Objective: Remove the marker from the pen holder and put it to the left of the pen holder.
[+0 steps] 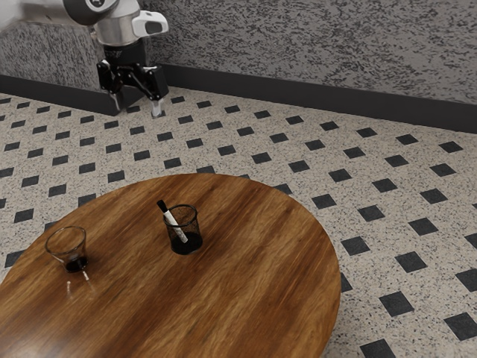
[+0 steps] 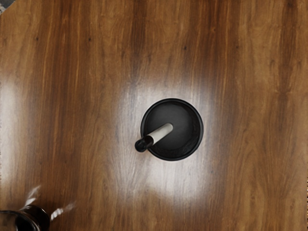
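White marker (image 1: 177, 226) held by black pen holder (image 1: 196, 237), fingers (image 1: 156, 109) spread

The marker is stood at a slant inside the mesh pen holder, its dark cap raised past the rim and tipped toward the exterior view's left. The pen holder is set upright on the round wooden counter (image 1: 261, 283). Nothing is gripped by the fingers, which are parted and held up in the exterior view's upper left, apart from the marker. A clear glass (image 1: 76, 264) with a dark bottom is placed on the counter, toward the exterior view's left from the pen holder.
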### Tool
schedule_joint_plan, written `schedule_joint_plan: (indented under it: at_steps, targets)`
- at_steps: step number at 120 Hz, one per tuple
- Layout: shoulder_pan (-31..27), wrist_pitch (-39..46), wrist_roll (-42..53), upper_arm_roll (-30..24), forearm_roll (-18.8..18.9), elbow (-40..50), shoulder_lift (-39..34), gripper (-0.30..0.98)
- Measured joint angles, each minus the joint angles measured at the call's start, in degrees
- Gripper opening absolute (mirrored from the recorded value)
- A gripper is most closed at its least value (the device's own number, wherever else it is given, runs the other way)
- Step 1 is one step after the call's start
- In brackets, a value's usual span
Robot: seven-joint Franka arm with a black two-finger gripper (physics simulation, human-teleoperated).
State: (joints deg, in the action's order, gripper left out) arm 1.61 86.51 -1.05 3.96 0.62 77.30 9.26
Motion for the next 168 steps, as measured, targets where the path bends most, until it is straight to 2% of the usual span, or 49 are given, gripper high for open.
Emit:
schedule_joint_plan:
  at_steps: [24,51,84,96,103,111,134,168]
  targets:
    - [0.1,-1.0,-0.1,-0.8,0.1,-1.1,0.0,0.69]
    - [0.1,3.3,-0.3,-0.8,-0.8,4.3,7.4,0.69]
    - [0.1,10.1,-0.3,-2.1,-1.5,6.2,15.0,0.69]
    - [0.2,13.5,-0.5,-2.0,-4.2,14.0,12.9,0.69]
    - [0.2,15.5,-0.5,-1.8,-5.5,18.0,9.2,0.69]
    - [0.1,17.0,-0.6,-1.2,-6.9,20.1,7.7,0.69]
    - [0.0,19.9,2.2,3.1,-10.5,20.9,7.5,0.69]
    - [0.0,22.7,7.3,4.9,-13.7,19.3,11.8,0.69]
